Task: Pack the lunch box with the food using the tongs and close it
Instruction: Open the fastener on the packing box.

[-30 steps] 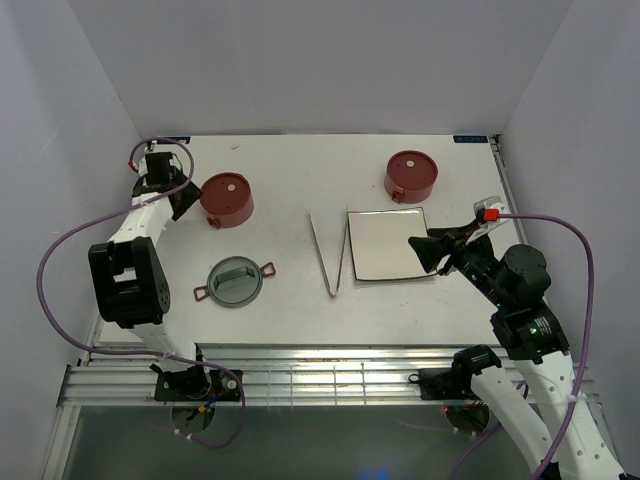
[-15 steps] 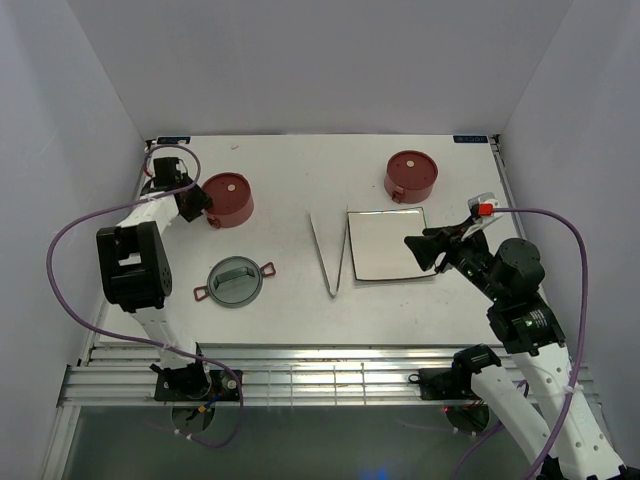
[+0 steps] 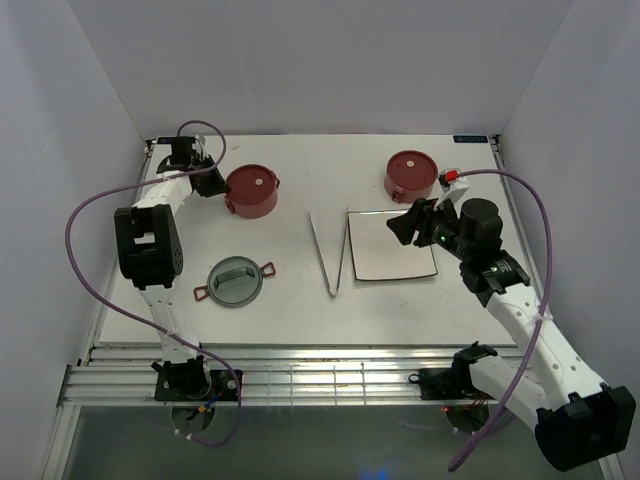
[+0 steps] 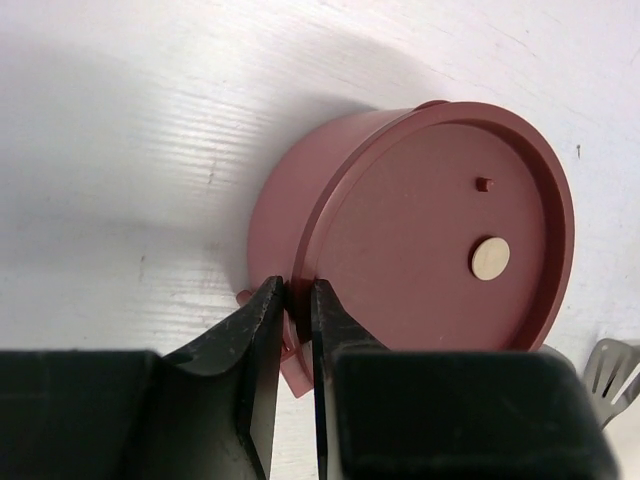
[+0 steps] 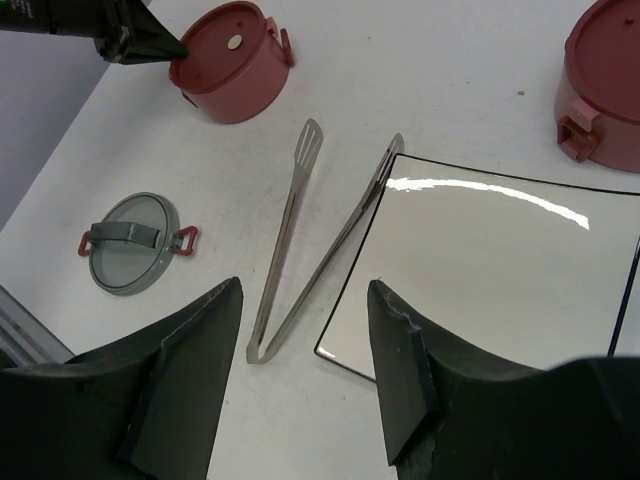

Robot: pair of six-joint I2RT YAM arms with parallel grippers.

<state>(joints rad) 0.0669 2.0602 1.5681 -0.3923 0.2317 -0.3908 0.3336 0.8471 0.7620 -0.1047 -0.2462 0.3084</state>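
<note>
A: Well, barely started! Tongs (image 5: 286,230) lie untouched mid-desk (image 3: 300,160); the lunch box (image 3: 410,175) sits split, lidded bowls at ten and one o'clock. No food visible.

B: Left pincer (image 4: 290,300) is narrow, nipping the ten o'clock bowl (image 4: 430,230) by its rim. Right pincer (image 5: 305,285) hangs wide over the plate (image 3: 395,245), empty.

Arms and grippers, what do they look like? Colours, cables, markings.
White links, black joint housings on left arm and right arm, each trailing a looping purple cable. Black tapered fingers on left gripper and right gripper. Red tab at right wrist.
</note>
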